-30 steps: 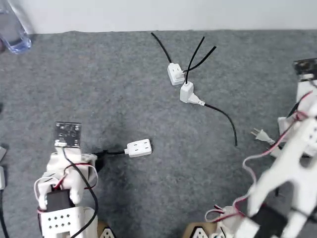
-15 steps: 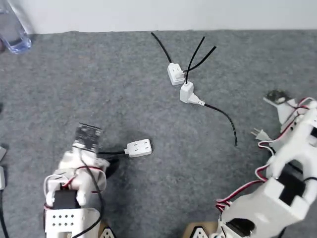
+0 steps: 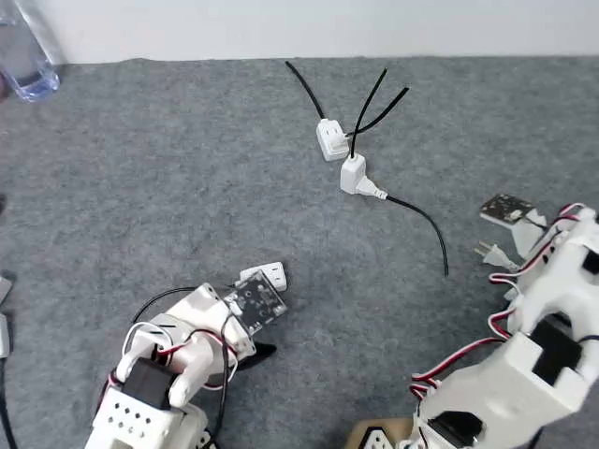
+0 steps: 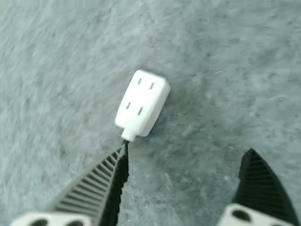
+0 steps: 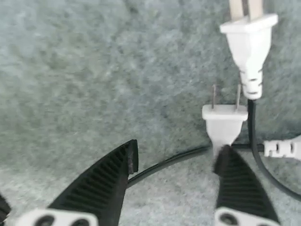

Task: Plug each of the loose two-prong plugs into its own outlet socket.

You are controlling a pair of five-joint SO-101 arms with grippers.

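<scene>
Plugs remain loose: a nearer plug and a farther plug lie on the bench, well to the robot's right of the near socket. The right jaws stand partly open and empty over them. The left jaws, also open and empty, hang above the near socket. Beyond that socket, both far sockets are already mated; otherwise all the plugging seems left.

Grey mat; perhaps a clear bottle

Grey felt table — bearing outlet sockets, loose plugs, black cords.
</scene>
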